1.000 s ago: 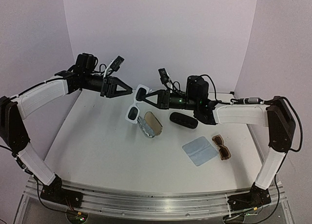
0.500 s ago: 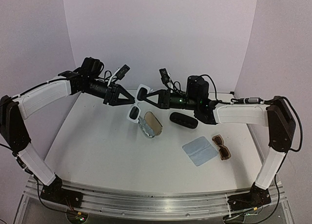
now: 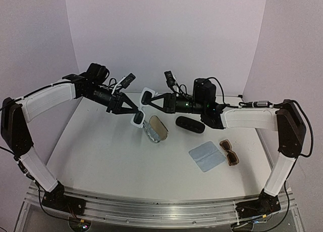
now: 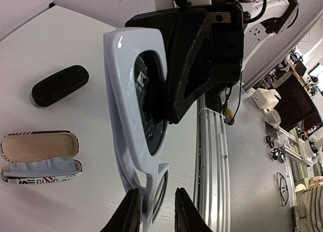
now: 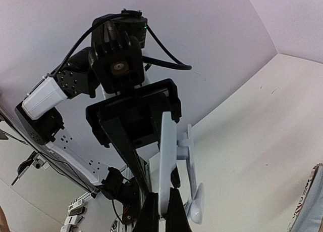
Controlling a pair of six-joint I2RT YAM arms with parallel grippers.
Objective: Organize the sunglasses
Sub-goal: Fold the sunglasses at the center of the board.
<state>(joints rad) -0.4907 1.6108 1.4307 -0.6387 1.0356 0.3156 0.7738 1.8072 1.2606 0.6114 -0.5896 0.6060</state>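
The white pair hangs in the air at upper centre of the overhead view, above the table, held on end between the two arms. The right gripper is clamped on the rim around the upper lens. The left gripper is spread, one finger on each side of the lower lens. I cannot tell whether either finger touches the frame.

The frame is thick, glossy white plastic with squared corners and flat dark lenses. It looks light and rigid, but slick. A hold on the broad rim or the bridge should be steadier than one on the lens faces, which could scratch or slip. The hinged temples are the weak part, so any folding probably calls for gentle pressure.

Just below it in the overhead view an open striped case lies on the table, tan-lined, with a pale blue cloth inside. A closed black case, oblong and matte, sits right of it. The brown pair, thick-framed with dark lenses, lies at centre right, touching a square blue cloth.
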